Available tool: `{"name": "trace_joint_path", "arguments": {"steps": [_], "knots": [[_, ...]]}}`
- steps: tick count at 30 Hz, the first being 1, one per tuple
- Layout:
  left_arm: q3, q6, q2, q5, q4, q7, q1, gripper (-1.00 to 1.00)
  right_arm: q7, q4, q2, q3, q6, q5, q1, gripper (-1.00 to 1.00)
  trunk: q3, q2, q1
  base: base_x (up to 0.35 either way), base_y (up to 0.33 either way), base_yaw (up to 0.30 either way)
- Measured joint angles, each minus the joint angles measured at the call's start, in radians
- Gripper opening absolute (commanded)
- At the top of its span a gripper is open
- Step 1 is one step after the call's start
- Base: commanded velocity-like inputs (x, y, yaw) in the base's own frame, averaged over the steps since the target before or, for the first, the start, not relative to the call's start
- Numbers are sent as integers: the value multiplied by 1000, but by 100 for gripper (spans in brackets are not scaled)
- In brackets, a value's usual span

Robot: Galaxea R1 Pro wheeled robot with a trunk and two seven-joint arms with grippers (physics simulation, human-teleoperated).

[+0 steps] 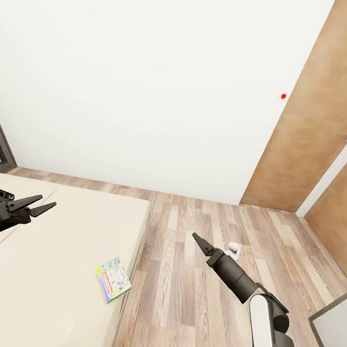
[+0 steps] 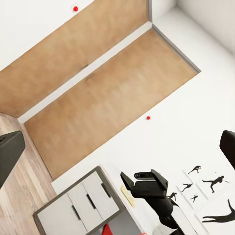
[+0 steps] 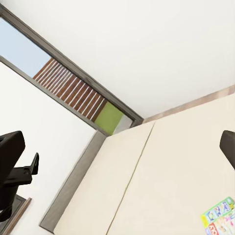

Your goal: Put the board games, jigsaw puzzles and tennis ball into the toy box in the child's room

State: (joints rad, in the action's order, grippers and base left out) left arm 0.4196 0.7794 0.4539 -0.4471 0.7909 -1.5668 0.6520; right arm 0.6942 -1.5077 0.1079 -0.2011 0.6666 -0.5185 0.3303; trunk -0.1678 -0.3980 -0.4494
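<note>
board game: thin stiff box, likely light; flat on bed near its edge, so pinch a long side at the overhang | pale-green printed cover, red banner, below and between both sets of fingers | left gripper spread, empty | right gripper: aperture unclear, nothing held | wooden doors beyond

Pale green board game flat near cream bed edge.

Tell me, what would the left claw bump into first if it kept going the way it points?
Probably the wooden wardrobe doors. The left claw hangs open over the bed, and its wrist view looks across the room at them, though depth is hard to judge.
</note>
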Motion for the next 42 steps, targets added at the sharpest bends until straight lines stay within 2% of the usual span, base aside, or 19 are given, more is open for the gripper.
{"name": "trace_joint_path", "arguments": {"steps": [42], "knots": [[0, 0, 0, 0, 0, 0, 1, 100, 0, 0, 0, 1, 0, 0, 0, 100, 69, 0, 0, 0, 0, 0]]}}
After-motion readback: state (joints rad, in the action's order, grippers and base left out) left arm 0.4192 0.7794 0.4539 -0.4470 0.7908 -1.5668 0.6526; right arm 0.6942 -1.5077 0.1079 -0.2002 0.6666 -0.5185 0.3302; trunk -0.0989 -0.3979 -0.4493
